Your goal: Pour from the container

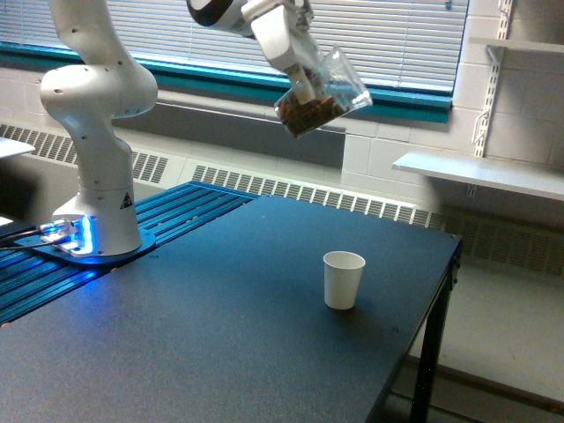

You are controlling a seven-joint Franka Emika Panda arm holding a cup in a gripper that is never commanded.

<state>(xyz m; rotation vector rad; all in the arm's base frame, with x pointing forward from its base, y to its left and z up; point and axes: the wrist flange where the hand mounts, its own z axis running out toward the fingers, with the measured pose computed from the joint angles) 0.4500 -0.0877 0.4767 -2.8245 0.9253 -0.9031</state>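
Hand [304, 86] and cup are high above the table, close in front of the window blinds, with the white fingers clamped on the side wall of the clear plastic cup [324, 92]. One finger runs down the near wall and the other is hidden behind the cup, so the exact contact on the far side cannot be made out.

Going from the exterior view's left: the white Franka arm [92, 115] rises from its base [95, 225], which sits on a blue slatted platform [167, 220] beside the dark table [194, 335]. Its upper links reach across to the cup. The cup is tilted, its wide rim pointing up and toward the exterior view's right, and a brown granular load [304, 113] has settled into the lower end near the cup's bottom. Nothing is seen leaving the rim.

Further toward the exterior view's right and well below stands a white paper cup [343, 279], upright and open on the table, well apart from the clear cup.

As for handling, the clear cup looks thin-walled and light, so most of the weight is probably the brown fill, which would shift toward the rim as the tilt grows. Thin plastic of this kind likely flexes and is smooth, so a hard squeeze could buckle it and a weak one could let it slip. The grip on the side wall suits pouring, since it leaves the rim free. The paper cup also looks light and easy to knock over.
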